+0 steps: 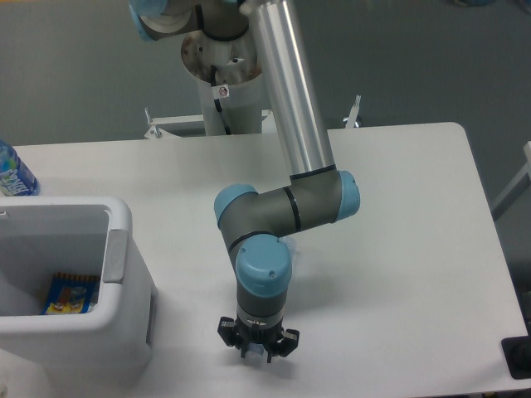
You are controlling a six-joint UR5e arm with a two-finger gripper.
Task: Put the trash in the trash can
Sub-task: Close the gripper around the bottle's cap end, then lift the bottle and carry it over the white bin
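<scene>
The single fixed view looks down on a white tabletop (pixel 398 215) with the trash can (pixel 116 249) at the left edge. The blue snack wrapper (pixel 69 296) lies flat on the floor of the can, so that half of the job looks done.

The arm folds down near the front edge of the tabletop, and the end effector (pixel 256 352) points straight down, its black fingers very close to the surface. Between them shows a small pale, translucent patch, which is probably part of the crushed bottle (pixel 255 354), though the wrist hides nearly all of it. I cannot tell whether the fingers are pressed onto it; the view from above shows only that they stand apart.

The step in hand seems to be securing the bottle. To do it well, the fingers should close across the narrow, flattened body rather than the cap, since thin crushed plastic can buckle and squirt sideways. Squeeze firmly but slowly, then lift straight up before swinging left, high enough to pass over the can's thick rim, and release over the middle of the opening.

At the far left edge an intact blue-labelled water bottle (pixel 12 172) stands behind the can and should be left alone.
</scene>
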